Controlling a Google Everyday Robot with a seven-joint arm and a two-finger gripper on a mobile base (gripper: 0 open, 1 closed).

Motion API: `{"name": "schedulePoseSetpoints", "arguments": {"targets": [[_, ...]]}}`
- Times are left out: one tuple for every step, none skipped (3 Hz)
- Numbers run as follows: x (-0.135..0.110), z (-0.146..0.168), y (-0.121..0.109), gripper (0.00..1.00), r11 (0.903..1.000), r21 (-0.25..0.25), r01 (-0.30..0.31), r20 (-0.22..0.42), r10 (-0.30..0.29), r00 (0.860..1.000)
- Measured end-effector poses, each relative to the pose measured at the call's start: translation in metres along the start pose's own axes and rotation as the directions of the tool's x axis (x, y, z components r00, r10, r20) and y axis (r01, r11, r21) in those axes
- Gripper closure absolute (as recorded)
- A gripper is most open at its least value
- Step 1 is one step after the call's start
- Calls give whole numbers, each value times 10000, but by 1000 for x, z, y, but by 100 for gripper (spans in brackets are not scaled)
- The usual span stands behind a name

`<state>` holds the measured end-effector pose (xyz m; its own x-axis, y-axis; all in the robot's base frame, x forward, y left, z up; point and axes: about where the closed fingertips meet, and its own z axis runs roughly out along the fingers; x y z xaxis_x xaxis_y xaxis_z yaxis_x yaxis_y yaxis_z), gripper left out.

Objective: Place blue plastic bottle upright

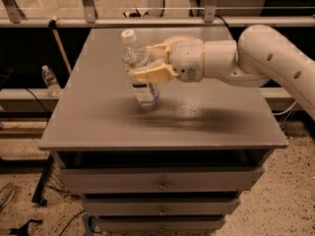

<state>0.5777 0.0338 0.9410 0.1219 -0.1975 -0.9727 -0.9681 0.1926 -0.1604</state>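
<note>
The blue plastic bottle [140,70] is clear with a white screw cap and a pale blue-and-white label with a black text panel. It stands almost upright, tilted slightly to the left, with its base at or just above the grey table top [98,122]. My gripper [147,63] reaches in from the right and is shut on the bottle's middle, one cream finger [150,74] in front and one behind. The white arm [266,58] extends to the right edge of the view.
The table is a grey drawer cabinet with several drawers [160,181] below. A smaller clear water bottle [50,80] stands on a low ledge to the left. A rail [147,21] runs behind the table. A shoe [5,193] and cables lie on the floor.
</note>
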Motion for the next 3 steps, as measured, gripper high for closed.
{"name": "schedulePoseSetpoints", "arguments": {"targets": [[4, -5, -4, 100, 9996, 267, -125, 432, 113, 9990], [11, -9, -6, 100, 9987, 421, -301, 658, 273, 9975], [18, -12, -7, 100, 9973, 559, -480, 868, 431, 9953]]}}
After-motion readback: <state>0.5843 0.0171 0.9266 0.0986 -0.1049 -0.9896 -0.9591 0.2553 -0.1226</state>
